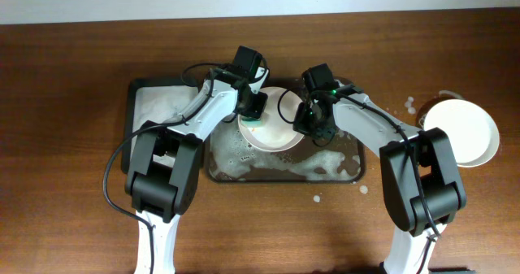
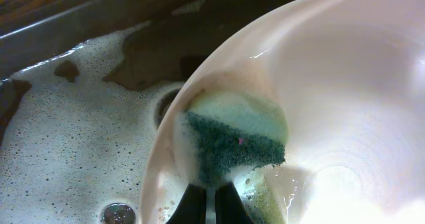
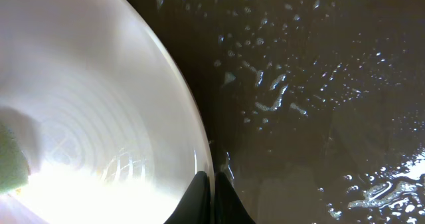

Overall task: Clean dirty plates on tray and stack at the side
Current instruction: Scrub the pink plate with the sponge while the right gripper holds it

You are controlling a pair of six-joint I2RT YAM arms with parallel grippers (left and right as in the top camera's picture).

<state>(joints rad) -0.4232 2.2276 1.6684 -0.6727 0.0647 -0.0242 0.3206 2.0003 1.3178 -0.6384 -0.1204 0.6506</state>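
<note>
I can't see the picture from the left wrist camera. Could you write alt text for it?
The left pincer, shut on a green scouring sponge, presses it against the inside of a pale round bowl, close to the rim. Behind the bowl lies a dark brown tray, largely covered in white soap foam.

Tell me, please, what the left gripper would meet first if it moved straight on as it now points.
The left gripper grips the green sponge, which appears pressed on the bowl; so probably the bowl's inner face first.
</note>
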